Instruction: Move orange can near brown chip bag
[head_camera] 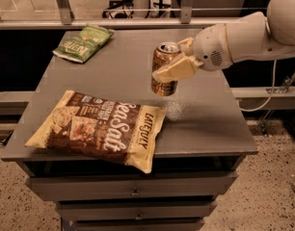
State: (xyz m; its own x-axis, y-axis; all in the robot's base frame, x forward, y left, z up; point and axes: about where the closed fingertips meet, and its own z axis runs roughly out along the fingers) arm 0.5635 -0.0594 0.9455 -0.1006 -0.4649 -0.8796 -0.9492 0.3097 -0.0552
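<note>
The orange can (163, 81), coppery with a silver top, hangs upright in my gripper (174, 64), lifted above the grey table (205, 119) near its middle right. The cream fingers (175, 69) are shut on the can's upper side. The white arm comes in from the right. The brown chip bag (100, 129), dark brown with cream edges and "Sea Salt" lettering, lies flat at the table's front left. The can is just above and to the right of the bag's upper right corner, apart from it.
A small green chip bag (82, 43) lies at the table's back left corner. The table is a grey cabinet with drawers (133, 191) below its front edge. A rail and glass stand behind it. A cable (268, 93) hangs at the right.
</note>
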